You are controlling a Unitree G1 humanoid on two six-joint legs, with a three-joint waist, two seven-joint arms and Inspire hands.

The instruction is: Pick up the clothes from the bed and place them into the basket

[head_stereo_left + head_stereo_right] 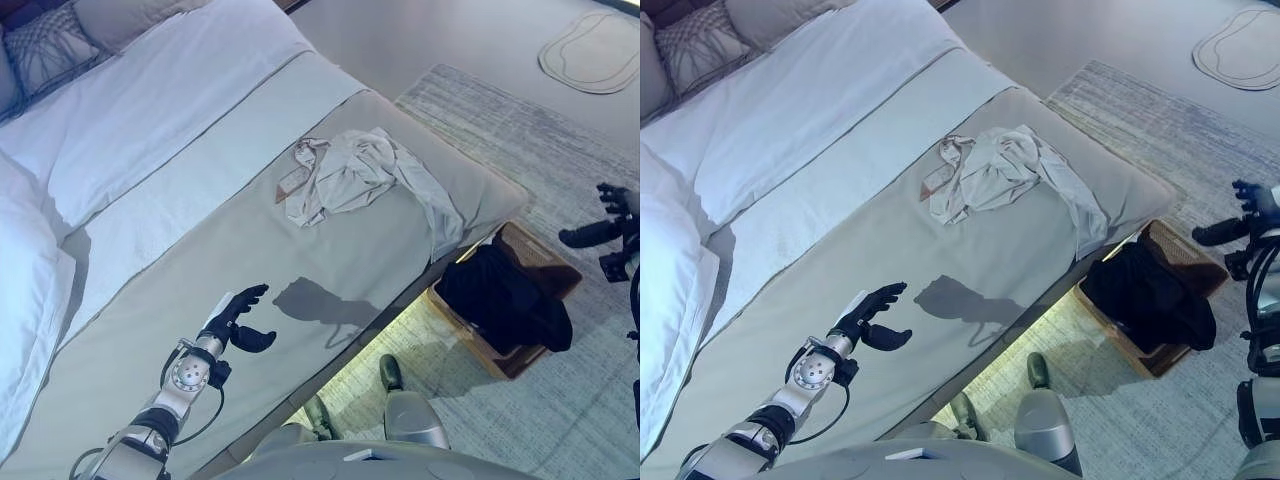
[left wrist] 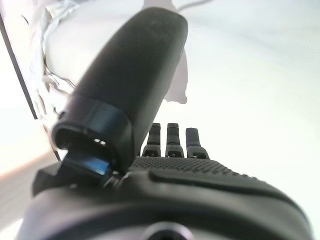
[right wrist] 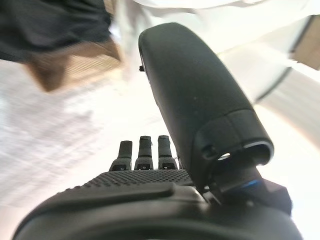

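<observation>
A crumpled pale grey garment (image 1: 360, 175) lies on the bed (image 1: 200, 250) near its foot, one sleeve hanging over the edge. A wicker basket (image 1: 530, 262) stands on the rug beside the bed, holding a black garment (image 1: 505, 298). My left hand (image 1: 235, 318) hovers open over the bed cover, well short of the pale garment; its fingers (image 2: 172, 137) are straight in the left wrist view. My right hand (image 1: 605, 230) is open in the air to the right of the basket; its fingers (image 3: 144, 150) are straight and hold nothing.
White pillows (image 1: 20, 290) and a patterned cushion (image 1: 50, 45) lie at the head of the bed. A grey rug (image 1: 540, 130) covers the floor by the bed. A pale oval mat (image 1: 590, 50) lies at the far right.
</observation>
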